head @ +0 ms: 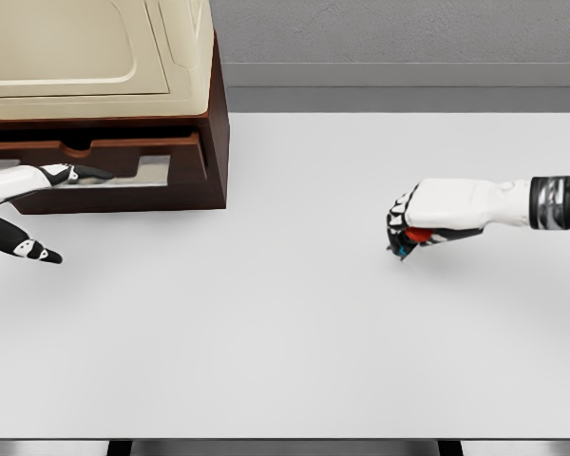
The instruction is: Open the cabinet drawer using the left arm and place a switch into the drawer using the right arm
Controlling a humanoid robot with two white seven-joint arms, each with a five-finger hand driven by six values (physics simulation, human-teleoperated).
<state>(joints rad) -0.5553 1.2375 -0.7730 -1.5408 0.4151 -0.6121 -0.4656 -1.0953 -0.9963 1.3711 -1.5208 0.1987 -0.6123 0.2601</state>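
The cabinet (100, 104) stands at the upper left of the white table (294, 323). Its body is dark brown wood with a cream upper section; the top and left portions are cut off by the frame edge. The drawer (123, 171) at the base is pulled partly out, and a pale handle is visible on the front panel.

The left hand (33, 204) enters from the left edge, and only its fingers and part of the palm are in view. The fingers are spread and relaxed, grasping nothing; one finger (81, 174) reaches level with the drawer front, but contact cannot be confirmed.

The right hand (427, 223) is positioned over the right half of the table, well apart from the cabinet. Its fingers are clenched around the switch (416, 236), a small object showing red with a blue tip. Most of the switch is hidden by the fingers, so its shape is hard to make out.
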